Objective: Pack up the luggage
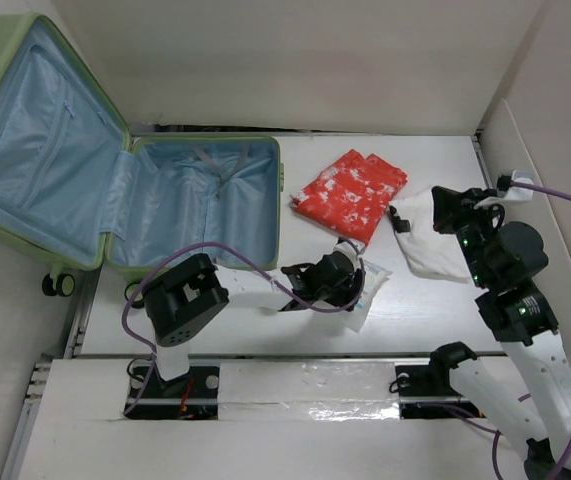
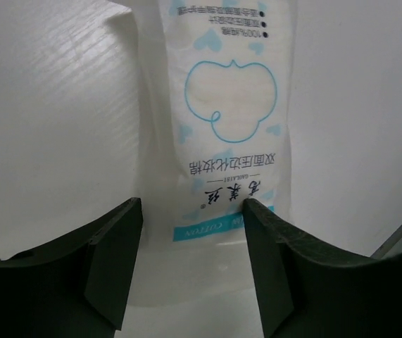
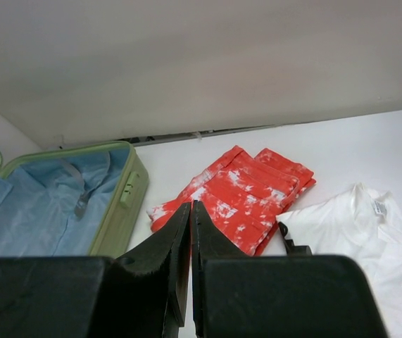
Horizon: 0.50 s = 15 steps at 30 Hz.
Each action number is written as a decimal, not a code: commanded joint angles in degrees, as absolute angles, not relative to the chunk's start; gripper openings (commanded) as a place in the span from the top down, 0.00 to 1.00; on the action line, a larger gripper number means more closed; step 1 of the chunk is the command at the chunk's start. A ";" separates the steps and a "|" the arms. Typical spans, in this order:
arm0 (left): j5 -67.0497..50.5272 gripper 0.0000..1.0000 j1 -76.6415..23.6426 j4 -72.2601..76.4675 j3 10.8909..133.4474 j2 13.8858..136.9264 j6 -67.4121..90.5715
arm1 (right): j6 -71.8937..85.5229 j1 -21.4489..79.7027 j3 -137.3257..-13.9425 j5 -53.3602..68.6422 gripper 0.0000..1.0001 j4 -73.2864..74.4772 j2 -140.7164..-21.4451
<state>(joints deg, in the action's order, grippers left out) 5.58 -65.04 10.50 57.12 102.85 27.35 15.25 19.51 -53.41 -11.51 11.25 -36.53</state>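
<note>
The luggage (image 1: 195, 215) lies open at the left with its pale blue lining bare and its lid (image 1: 45, 150) leaning back; its green wall (image 3: 120, 204) also shows in the right wrist view. A white packet of cotton pads (image 1: 370, 292) (image 2: 229, 105) lies on the table. My left gripper (image 1: 355, 277) (image 2: 192, 208) is open, its fingers (image 2: 116, 260) straddling the packet's near end without pressing it. My right gripper (image 1: 443, 205) (image 3: 190, 208) is shut on nothing, above the white garment's edge.
A folded red-and-white garment (image 1: 353, 190) (image 3: 246, 197) lies right of the luggage. A white garment (image 1: 430, 240) (image 3: 369, 232) lies at the right, with a small black piece (image 1: 401, 219) at its edge. Walls stand behind and at the right.
</note>
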 commanded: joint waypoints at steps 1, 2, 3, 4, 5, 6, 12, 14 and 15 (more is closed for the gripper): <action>2.55 0.47 -64.60 13.80 60.73 103.88 24.44 | 14.68 19.16 -52.91 -9.76 0.91 8.26 -37.00; 2.20 0.51 -64.60 14.06 60.91 104.84 24.17 | 14.68 19.16 -52.65 -9.67 0.91 8.17 -37.09; 1.85 0.72 -64.60 14.06 61.17 105.38 24.08 | 14.68 19.16 -52.56 -9.67 0.91 7.91 -37.18; 1.67 0.83 -64.60 14.06 61.26 105.73 24.00 | 14.76 19.16 -52.47 -9.58 0.91 7.74 -37.26; 1.67 0.92 -64.60 14.06 61.26 106.25 23.91 | 14.77 19.16 -52.38 -9.58 0.90 7.56 -37.35; 1.93 1.00 -64.60 14.58 61.09 106.43 24.08 | 14.77 19.16 -52.47 -9.49 0.90 7.56 -37.53; 3.94 1.00 -64.07 16.34 59.33 99.69 25.14 | 14.85 19.16 -52.21 -9.23 0.90 7.56 -37.18; 6.40 1.00 -64.07 16.87 58.10 92.95 25.93 | 14.85 19.16 -52.12 -9.14 0.90 7.73 -37.35; 9.11 1.00 -63.55 17.14 57.75 90.38 26.10 | 14.85 19.16 -52.21 -9.14 0.90 8.08 -37.44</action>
<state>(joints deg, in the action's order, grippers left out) 4.34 -64.29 13.74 58.28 101.86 25.52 15.25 19.51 -52.10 -10.02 10.22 -37.87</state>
